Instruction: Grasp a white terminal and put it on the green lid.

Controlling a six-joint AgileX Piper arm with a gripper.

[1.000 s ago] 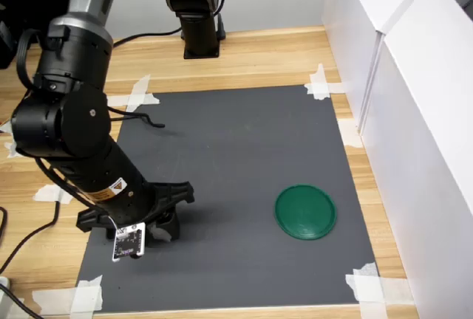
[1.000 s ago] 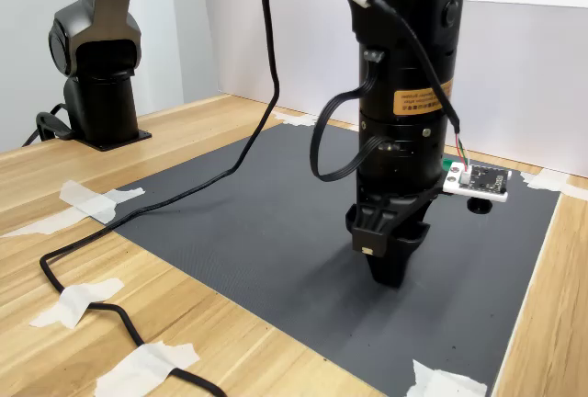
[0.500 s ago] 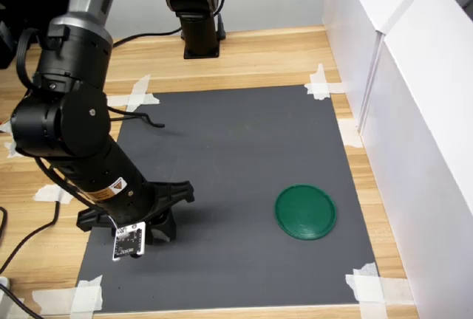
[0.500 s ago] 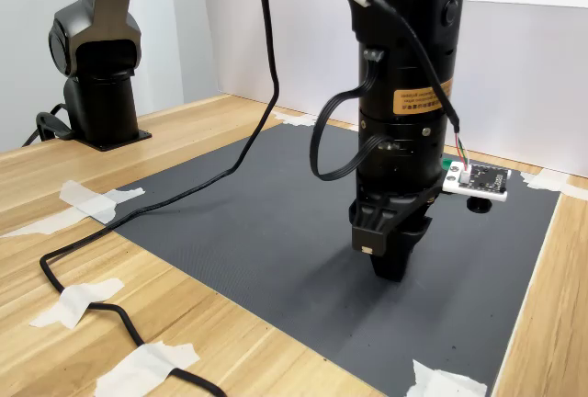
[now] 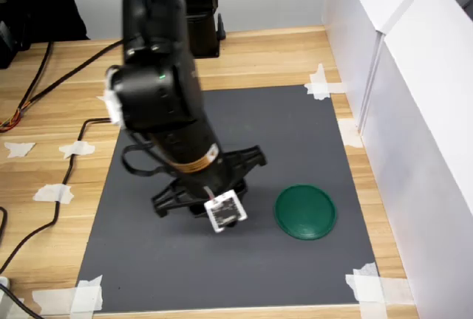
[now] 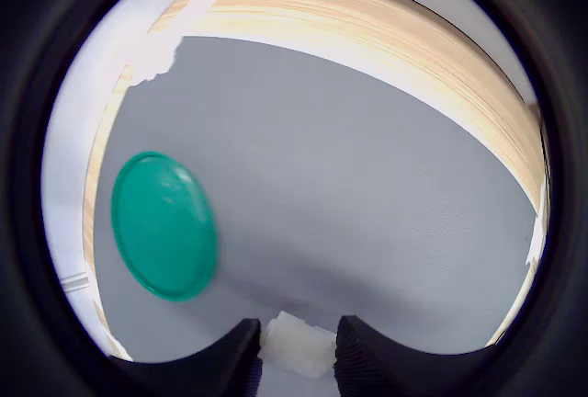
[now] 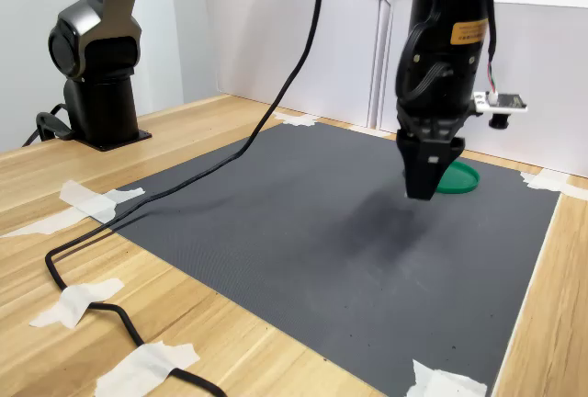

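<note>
In the wrist view the white terminal, a small blocky white piece, is pinched between my two dark fingertips, so my gripper is shut on it. The green lid lies flat on the grey mat a short way off. In the second exterior view my gripper hangs point-down a little above the mat, and the green lid peeks out behind it. In the first exterior view my arm stands over the mat's middle, to the left of the green lid. The terminal is hidden in both exterior views.
The grey mat is taped to a wooden table. White panels wall off the first exterior view's right side. The arm's black base stands at the second exterior view's left, and a black cable trails across the table and mat edge.
My arm has lifted off the mat's corner at the first exterior view's lower left and swung right toward the green lid. The gripper now hangs above the mat.
</note>
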